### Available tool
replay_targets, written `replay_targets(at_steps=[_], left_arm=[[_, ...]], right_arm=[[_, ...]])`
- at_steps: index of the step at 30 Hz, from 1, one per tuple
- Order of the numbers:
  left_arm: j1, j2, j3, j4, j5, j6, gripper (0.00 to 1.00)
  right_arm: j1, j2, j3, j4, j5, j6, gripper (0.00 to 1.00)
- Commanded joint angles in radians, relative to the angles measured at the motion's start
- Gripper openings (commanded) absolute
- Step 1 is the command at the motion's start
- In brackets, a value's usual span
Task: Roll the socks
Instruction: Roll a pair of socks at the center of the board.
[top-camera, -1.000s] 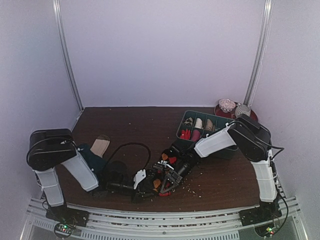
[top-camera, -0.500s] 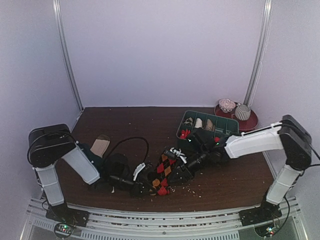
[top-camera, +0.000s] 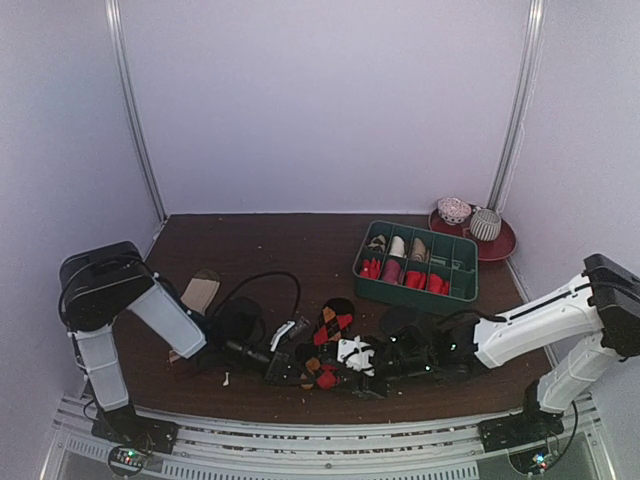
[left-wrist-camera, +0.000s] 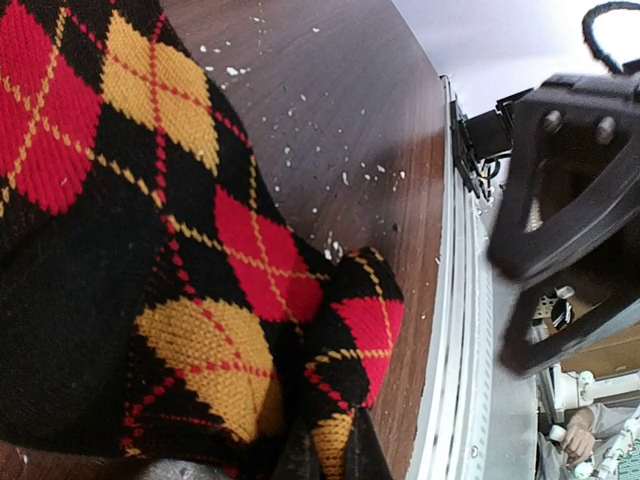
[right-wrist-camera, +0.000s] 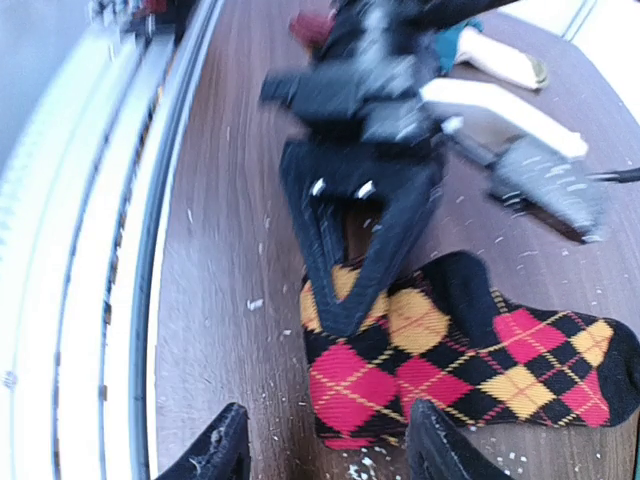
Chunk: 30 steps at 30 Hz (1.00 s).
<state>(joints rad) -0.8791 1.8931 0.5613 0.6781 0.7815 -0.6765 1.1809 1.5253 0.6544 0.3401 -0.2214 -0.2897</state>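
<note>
Field: the argyle sock (right-wrist-camera: 450, 360) lies flat on the table (top-camera: 280, 250) by the front edge. The left gripper (right-wrist-camera: 345, 290) is clenched on its edge. The right gripper (right-wrist-camera: 325, 452) is spread and empty, just beside it. Likely best: right pinches the free end squarely and rolls tightly toward the left's anchor.

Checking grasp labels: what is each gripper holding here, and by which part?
Left gripper pinches the argyle sock at one end; right gripper is open, holding nothing.

Pale lilac walls (top-camera: 330, 100), dark wooden table (top-camera: 260, 250)
</note>
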Motion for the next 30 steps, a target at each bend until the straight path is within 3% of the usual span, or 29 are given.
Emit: replay_targets(at_steps=[1, 16, 25, 26, 30], left_arm=[[-0.001, 0.086, -0.054, -0.244, -0.012, -0.026, 0.00], [0.012, 0.109, -0.049, -0.280, 0.006, 0.003, 0.00], [0.018, 0.104, -0.021, -0.314, 0.013, 0.033, 0.00], [0.019, 0.095, -0.014, -0.324, 0.007, 0.045, 0.04], [0.024, -0.014, -0.003, -0.354, -0.080, 0.122, 0.39]], right_arm=[[0.039, 0.080, 0.036, 0.044, 0.164, -0.115, 0.55], [0.040, 0.224, 0.040, 0.119, 0.238, -0.155, 0.50], [0.038, 0.318, 0.067, 0.030, 0.142, -0.052, 0.27], [0.033, 0.314, 0.062, 0.024, 0.122, -0.027, 0.24], [-0.024, 0.291, 0.073, -0.052, -0.073, 0.094, 0.18]])
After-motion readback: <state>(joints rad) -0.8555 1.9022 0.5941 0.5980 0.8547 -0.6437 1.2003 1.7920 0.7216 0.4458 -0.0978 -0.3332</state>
